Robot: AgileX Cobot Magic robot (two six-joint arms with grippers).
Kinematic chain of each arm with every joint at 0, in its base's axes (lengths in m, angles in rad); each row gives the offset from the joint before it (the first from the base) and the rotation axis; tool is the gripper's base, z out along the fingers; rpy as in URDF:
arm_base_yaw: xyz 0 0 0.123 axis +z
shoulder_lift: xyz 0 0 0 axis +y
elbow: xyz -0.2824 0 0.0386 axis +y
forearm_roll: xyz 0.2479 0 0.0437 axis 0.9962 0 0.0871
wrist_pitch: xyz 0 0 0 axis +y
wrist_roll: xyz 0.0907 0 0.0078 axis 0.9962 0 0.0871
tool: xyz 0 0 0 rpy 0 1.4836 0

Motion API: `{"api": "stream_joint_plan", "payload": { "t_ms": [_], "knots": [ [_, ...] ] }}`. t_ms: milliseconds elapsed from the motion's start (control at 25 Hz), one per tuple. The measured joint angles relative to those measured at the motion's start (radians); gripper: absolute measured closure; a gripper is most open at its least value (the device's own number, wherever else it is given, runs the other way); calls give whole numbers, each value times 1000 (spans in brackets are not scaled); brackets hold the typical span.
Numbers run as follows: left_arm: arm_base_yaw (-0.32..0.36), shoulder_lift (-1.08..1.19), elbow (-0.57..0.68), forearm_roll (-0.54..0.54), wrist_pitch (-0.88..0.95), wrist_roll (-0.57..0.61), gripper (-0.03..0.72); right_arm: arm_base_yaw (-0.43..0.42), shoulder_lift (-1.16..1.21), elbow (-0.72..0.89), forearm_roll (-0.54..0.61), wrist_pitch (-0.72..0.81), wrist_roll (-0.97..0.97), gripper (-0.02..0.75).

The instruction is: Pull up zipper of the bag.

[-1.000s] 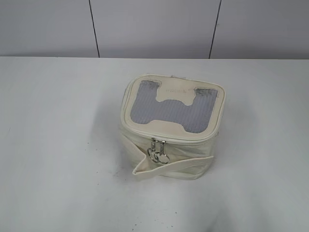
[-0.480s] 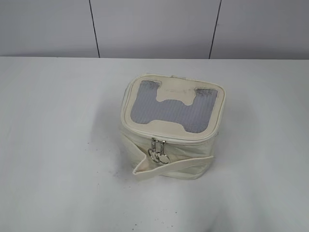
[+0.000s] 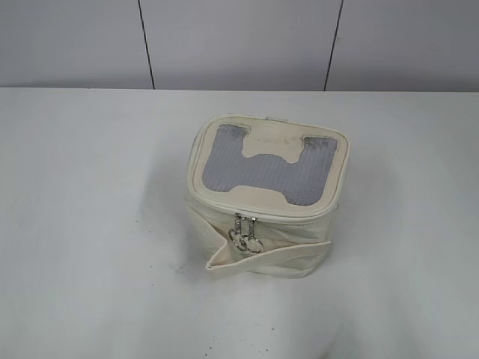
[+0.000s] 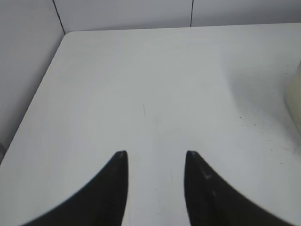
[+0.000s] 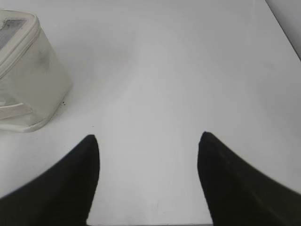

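Note:
The cream-white boxy bag (image 3: pixel 262 239) stands mid-table, its grey H-shaped panel (image 3: pixel 266 168) on top. The zipper track (image 3: pixel 292 213) runs around the top rim; two silver sliders with ring pulls (image 3: pixel 245 234) hang together at the front face. A loose strap band (image 3: pixel 269 258) wraps the lower body. No arm shows in the exterior view. My left gripper (image 4: pixel 155 154) is open and empty over bare table, with the bag's edge (image 4: pixel 294 96) at far right. My right gripper (image 5: pixel 148 137) is open and empty, with the bag (image 5: pixel 26 80) at upper left.
The white table (image 3: pixel 90 224) runs to a grey panelled wall (image 3: pixel 239 41) behind. The left wrist view shows the table's left edge and far corner (image 4: pixel 66 35). The right wrist view shows the table's right edge (image 5: pixel 282 28).

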Motion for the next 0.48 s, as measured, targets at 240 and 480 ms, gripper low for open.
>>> {"api": "stream_joint_plan", "payload": {
  "t_ms": [240, 480],
  "knots": [
    [0, 0, 0, 0, 0, 0, 380, 0, -1, 0, 0, 0, 0, 223],
    [0, 0, 0, -12, 0, 0, 380, 0, -1, 0, 0, 0, 0, 223]
  ]
}}
